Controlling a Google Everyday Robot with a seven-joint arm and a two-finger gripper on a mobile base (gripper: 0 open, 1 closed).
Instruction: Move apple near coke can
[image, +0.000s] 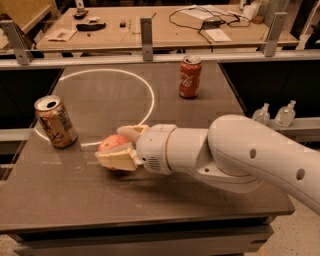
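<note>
The reddish-orange apple (112, 143) sits between the tan fingers of my gripper (120, 147), which is shut on it just above the dark table's left-centre. One finger (117, 159) lies in front of the apple, the other (131, 132) behind it. The red coke can (190, 76) stands upright at the table's far side, right of centre, well apart from the apple. My white arm (235, 155) reaches in from the right.
A tan-gold can (55, 121) stands upright at the left, close to the apple. A white ring (145, 85) is marked on the table (150, 200). Two small clear bottles (274, 114) stand off the table's right edge. A rail and a cluttered bench lie behind.
</note>
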